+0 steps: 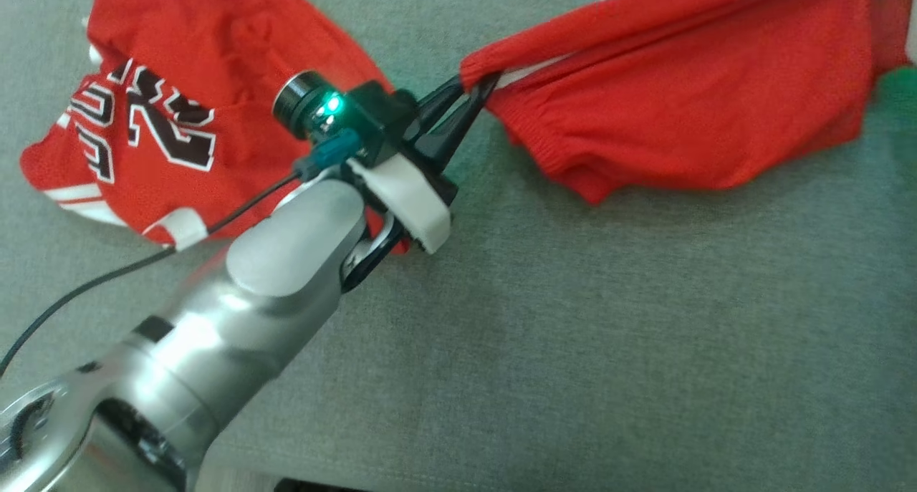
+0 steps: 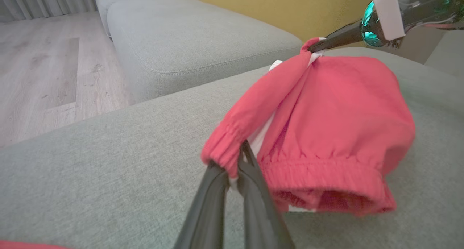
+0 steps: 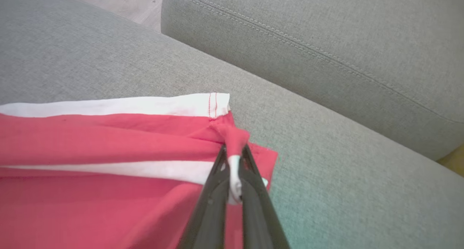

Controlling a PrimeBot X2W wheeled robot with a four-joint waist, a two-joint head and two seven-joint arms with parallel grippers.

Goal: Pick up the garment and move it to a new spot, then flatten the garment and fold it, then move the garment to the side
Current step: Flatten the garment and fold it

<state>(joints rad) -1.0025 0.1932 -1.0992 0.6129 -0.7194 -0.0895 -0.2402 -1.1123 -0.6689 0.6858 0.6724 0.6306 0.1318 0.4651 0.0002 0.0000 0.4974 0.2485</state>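
Note:
The garment (image 1: 680, 98) is a pair of red shorts with white trim and an elastic waistband, stretched across the grey cushion at the upper right of the head view. My left gripper (image 1: 474, 85) is shut on one corner of the waistband, also seen up close (image 2: 235, 165). In the left wrist view the garment (image 2: 344, 107) bunches between both grippers, and my right gripper (image 2: 312, 48) pinches its far end. The right wrist view shows my right gripper (image 3: 233, 153) shut on a red-and-white fold of the garment (image 3: 90, 144). The lower edge rests on the cushion.
A red jersey (image 1: 165, 98) with dark numbers lies crumpled at the upper left, partly under my left arm. The grey cushion (image 1: 573, 334) spreads out below. A second grey cushion (image 2: 188, 42), a wooden floor (image 2: 36, 78) and a yellow backrest (image 2: 272, 6) lie beyond.

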